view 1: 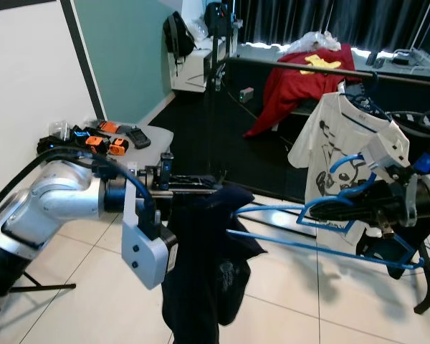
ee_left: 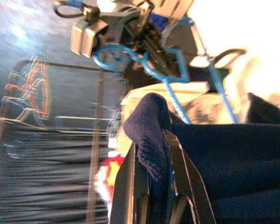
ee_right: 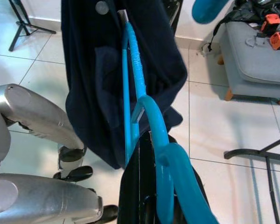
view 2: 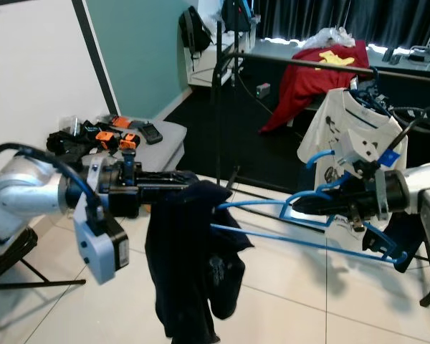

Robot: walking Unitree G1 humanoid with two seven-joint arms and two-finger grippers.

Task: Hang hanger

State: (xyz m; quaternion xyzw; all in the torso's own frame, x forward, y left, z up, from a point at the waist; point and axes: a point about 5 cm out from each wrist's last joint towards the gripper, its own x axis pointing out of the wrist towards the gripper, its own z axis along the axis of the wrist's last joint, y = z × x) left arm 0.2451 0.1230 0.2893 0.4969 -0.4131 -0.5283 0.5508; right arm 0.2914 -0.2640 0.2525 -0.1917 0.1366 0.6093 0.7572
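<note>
**Garment half on, hanger still off the rail**

My right claw (view 2: 330,203) is clenched on the blue hanger (view 2: 301,222) near its hook, holding it roughly level in front of me. My left claw (ee_left: 161,154) is pinched onto a fold of the dark navy garment (view 2: 190,265), which drapes over the hanger's far end and hangs down between my arms.

The garment looks bunched on one arm of the hanger only, though the left wrist view is too blurred to be sure. If I let go with the left, I judge it may slide off to the tiled floor (view 1: 287,301).

Beyond, the black rail (view 1: 322,70) already carries a white printed shirt (view 1: 337,136); a red garment (view 1: 294,82) lies behind it. Swinging the hook up there, I risk snagging the white shirt or missing the rail.
</note>
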